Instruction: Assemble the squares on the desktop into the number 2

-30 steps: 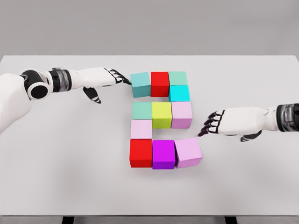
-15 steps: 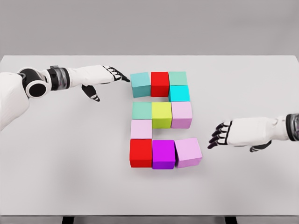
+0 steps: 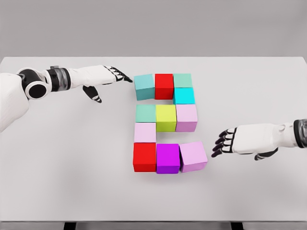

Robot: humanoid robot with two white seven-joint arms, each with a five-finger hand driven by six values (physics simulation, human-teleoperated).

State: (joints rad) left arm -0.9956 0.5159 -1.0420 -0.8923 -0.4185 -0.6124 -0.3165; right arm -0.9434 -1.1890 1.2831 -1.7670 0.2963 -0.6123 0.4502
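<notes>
The coloured cubes (image 3: pixel 165 122) sit packed in a 2-shaped block on the white table (image 3: pixel 72 182), between the two hands. The left hand (image 3: pixel 103 76) hovers just beside the top-left teal cube (image 3: pixel 144 86), fingers extended, holding nothing. The right hand (image 3: pixel 240 140) hangs near the tilted lilac cube (image 3: pixel 193 156) at the lower right, fingers spread, empty.
</notes>
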